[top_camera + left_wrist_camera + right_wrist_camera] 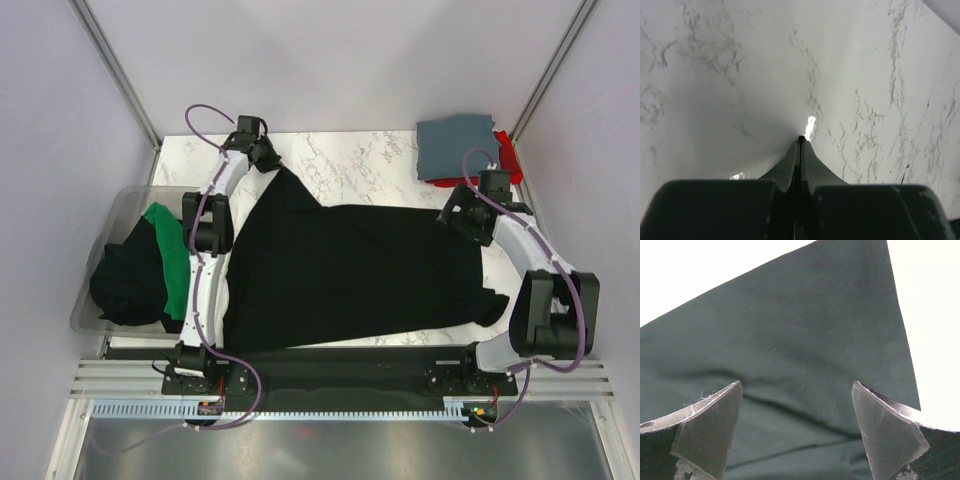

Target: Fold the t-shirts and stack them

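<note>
Done: grey-blue t-shirt (458,145) stacked on red t-shirt (509,152), upper right.
Underway: large black t-shirt (360,270); left gripper (801,145) pinches its corner, right gripper (797,430) gapes.
Remaining: green t-shirt (170,245), second black t-shirt (125,285), in bin (125,200).

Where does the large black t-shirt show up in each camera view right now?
Top external: large black t-shirt spread across the table centre, one corner peaking at the left gripper.
Left wrist: hardly seen, only a dark sliver at the shut left gripper's tips, above marble.
Right wrist: fills most of the frame beneath the open right gripper.
Shared landmark: the white marble table, washed out in the right wrist view.
</note>
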`<state>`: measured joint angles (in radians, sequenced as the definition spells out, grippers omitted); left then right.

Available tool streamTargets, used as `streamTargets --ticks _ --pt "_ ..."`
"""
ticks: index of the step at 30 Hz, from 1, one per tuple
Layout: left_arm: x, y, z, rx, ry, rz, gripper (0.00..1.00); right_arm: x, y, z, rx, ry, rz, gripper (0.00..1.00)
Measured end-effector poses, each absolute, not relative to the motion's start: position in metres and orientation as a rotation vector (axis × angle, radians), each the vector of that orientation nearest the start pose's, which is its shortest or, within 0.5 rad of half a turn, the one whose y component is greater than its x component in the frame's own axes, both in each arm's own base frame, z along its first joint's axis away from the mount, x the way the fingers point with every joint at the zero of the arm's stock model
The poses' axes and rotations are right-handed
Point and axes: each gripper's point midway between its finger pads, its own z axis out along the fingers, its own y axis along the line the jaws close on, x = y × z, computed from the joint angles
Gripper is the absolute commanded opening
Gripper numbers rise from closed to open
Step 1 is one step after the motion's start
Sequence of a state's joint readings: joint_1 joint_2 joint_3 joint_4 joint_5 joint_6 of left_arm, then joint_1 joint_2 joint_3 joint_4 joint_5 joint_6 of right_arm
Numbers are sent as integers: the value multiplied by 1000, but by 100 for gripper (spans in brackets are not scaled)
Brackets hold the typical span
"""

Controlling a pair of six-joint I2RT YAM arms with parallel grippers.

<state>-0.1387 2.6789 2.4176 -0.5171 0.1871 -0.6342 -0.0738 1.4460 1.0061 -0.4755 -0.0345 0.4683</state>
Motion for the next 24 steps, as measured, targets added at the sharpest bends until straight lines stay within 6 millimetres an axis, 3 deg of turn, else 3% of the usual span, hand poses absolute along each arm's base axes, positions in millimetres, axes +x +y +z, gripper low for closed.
streamTargets --ticks 3,6,14,19,22,24 --pt "625 -145 35 -514 2401 -576 2 371 -13 83 691 2457 127 91" --pt "611 -143 49 -520 2416 -572 2 397 -33 69 707 2464 -8 84" --pt "582 -140 120 -492 2358 -602 2 464 -79 53 714 2404 -236 72" --pt "576 -142 131 -477 2349 -623 2 464 -92 38 714 2423 -326 68" --pt "573 -142 126 -481 2366 -622 2 463 -96 31 710 2435 -349 61" --pt "572 -142 125 -482 2370 -623 2 463 -97 27 707 2442 -352 51"
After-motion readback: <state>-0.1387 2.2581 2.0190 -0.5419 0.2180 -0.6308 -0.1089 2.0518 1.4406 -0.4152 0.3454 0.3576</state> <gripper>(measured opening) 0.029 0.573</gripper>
